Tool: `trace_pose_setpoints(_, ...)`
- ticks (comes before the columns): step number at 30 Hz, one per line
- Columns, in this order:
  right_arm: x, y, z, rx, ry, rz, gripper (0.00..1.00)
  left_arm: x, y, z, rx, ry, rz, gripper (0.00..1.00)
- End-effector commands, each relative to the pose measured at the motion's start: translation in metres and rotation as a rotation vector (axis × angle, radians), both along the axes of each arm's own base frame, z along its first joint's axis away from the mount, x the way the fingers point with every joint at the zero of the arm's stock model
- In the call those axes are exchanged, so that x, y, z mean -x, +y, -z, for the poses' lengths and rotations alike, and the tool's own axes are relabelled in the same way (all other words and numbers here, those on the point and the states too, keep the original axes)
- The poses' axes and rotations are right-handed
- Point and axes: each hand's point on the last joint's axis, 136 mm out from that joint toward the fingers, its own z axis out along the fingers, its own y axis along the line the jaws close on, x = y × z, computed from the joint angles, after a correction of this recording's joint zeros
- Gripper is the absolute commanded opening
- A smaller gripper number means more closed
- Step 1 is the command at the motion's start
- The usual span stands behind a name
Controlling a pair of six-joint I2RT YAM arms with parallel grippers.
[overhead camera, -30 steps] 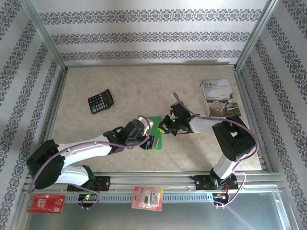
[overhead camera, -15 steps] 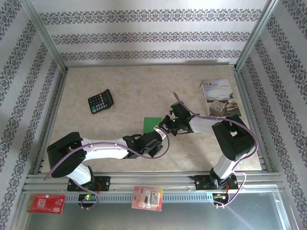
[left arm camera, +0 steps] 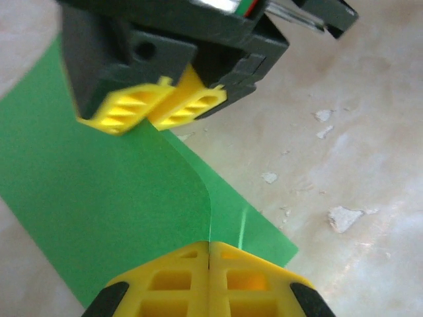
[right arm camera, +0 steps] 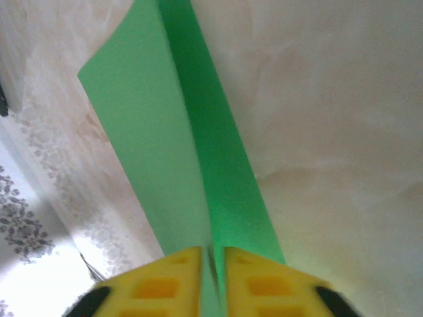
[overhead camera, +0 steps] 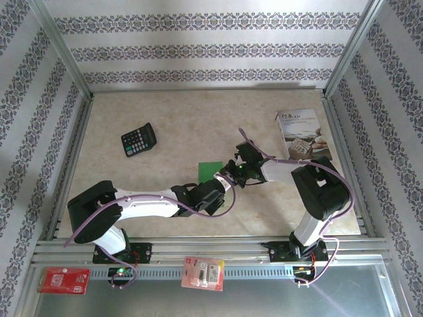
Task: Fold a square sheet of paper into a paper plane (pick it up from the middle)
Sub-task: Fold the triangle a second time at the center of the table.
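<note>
Beige marbled tabletop (overhead camera: 165, 119). The square sheet of paper (left arm camera: 99, 198) stretches between two grippers: left gripper (left arm camera: 209, 264) clamped on its edge; right gripper (right arm camera: 211, 264) barely parted around it, grip uncertain.

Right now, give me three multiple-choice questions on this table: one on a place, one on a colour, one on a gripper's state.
1. The calculator lies: A) left of the square sheet of paper, farther back; B) right of it; C) under it.
2. The sheet is: A) white; B) red; C) green.
3. The left gripper is: A) wide open; B) shut on the sheet's edge; C) shut on the calculator.
A: the top view shows it there. C: plainly green. B: its yellow fingertips meet on the paper's edge.
</note>
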Motion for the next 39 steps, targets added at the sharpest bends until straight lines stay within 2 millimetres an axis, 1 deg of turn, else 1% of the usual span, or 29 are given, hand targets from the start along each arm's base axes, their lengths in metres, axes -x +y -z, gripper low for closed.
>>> trace_pose_setpoints(1,-0.007,-0.015,-0.024,-0.001,-0.083,-0.016,0.29,0.002,-0.011,-0.005,0.131,0.098,0.017,0.0)
trace_pose_setpoints(3,-0.009,-0.029,-0.037,0.004,-0.144,-0.026,0.34,0.007,-0.018,-0.008,0.212,0.156,0.042,0.0)
trace_pose_setpoints(4,-0.009,-0.037,-0.043,0.016,-0.18,-0.033,0.35,0.008,-0.021,-0.01,0.244,0.178,0.053,0.0)
trace_pose_setpoints(5,-0.01,-0.042,-0.049,0.022,-0.216,-0.041,0.35,0.01,-0.023,-0.01,0.269,0.203,0.064,0.0)
trace_pose_setpoints(6,-0.01,-0.044,-0.055,0.019,-0.25,-0.051,0.35,0.011,-0.025,-0.01,0.292,0.22,0.073,0.0)
trace_pose_setpoints(8,-0.011,-0.037,-0.065,-0.006,-0.298,-0.08,0.33,0.011,-0.024,-0.008,0.315,0.249,0.069,0.0)
trace_pose_setpoints(10,-0.013,-0.023,-0.067,-0.039,-0.301,-0.112,0.27,0.012,-0.024,-0.007,0.339,0.269,0.072,0.0)
trace_pose_setpoints(12,-0.015,-0.007,-0.064,-0.064,-0.293,-0.151,0.23,0.011,-0.021,-0.004,0.345,0.281,0.06,0.0)
trace_pose_setpoints(15,-0.019,0.009,-0.054,-0.056,-0.281,-0.189,0.2,0.01,-0.017,-0.001,0.349,0.298,0.044,0.0)
trace_pose_setpoints(16,-0.021,0.01,-0.047,-0.043,-0.265,-0.191,0.19,0.01,-0.017,-0.001,0.357,0.303,0.042,0.0)
trace_pose_setpoints(21,-0.025,0.008,-0.013,0.003,-0.216,-0.205,0.15,0.004,-0.014,-0.001,0.396,0.328,0.015,0.0)
trace_pose_setpoints(23,-0.023,0.002,-0.001,0.027,-0.199,-0.208,0.15,0.003,-0.012,0.001,0.408,0.349,0.005,0.0)
trace_pose_setpoints(25,-0.021,-0.003,0.009,0.058,-0.189,-0.221,0.14,0.001,-0.009,0.003,0.422,0.369,-0.008,0.0)
trace_pose_setpoints(27,-0.019,-0.006,0.015,0.074,-0.179,-0.229,0.14,-0.001,-0.006,0.005,0.433,0.39,-0.021,0.0)
trace_pose_setpoints(32,-0.015,-0.013,0.025,0.11,-0.169,-0.24,0.12,-0.01,0.003,0.012,0.448,0.432,-0.057,0.0)
trace_pose_setpoints(39,-0.012,-0.016,0.027,0.12,-0.161,-0.242,0.11,-0.019,0.016,0.019,0.469,0.467,-0.106,0.0)
